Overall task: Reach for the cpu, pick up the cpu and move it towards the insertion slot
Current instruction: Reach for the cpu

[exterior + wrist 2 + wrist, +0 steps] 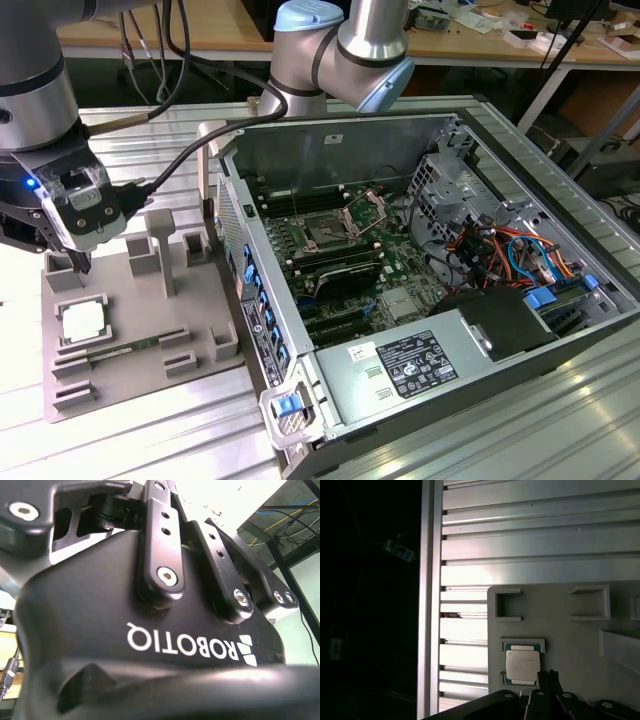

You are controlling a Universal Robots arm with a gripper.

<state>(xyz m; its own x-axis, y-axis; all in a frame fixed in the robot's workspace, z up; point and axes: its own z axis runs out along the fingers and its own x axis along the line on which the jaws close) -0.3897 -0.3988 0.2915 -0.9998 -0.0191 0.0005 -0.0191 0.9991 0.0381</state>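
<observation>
The cpu (82, 322) is a small silvery-white square chip lying flat in a recess of the grey plastic tray (140, 385) at the exterior view's left. My gripper (78, 264) hangs just above the tray's far part, a short way behind the cpu and not touching it. In the first wrist view the cpu (522, 664) lies on the tray (565, 625) close beside the gripper's dark tip (548, 679). The insertion slot (328, 233), a dark square socket with a shiny raised metal frame, sits on the green board inside the open computer case.
Upright grey posts (160, 250) rise from the tray beside the gripper. A long green memory stick (112, 352) lies in front of the cpu. The case wall (250, 290) stands between tray and socket. Drive cage and cables (490, 245) crowd the case's right.
</observation>
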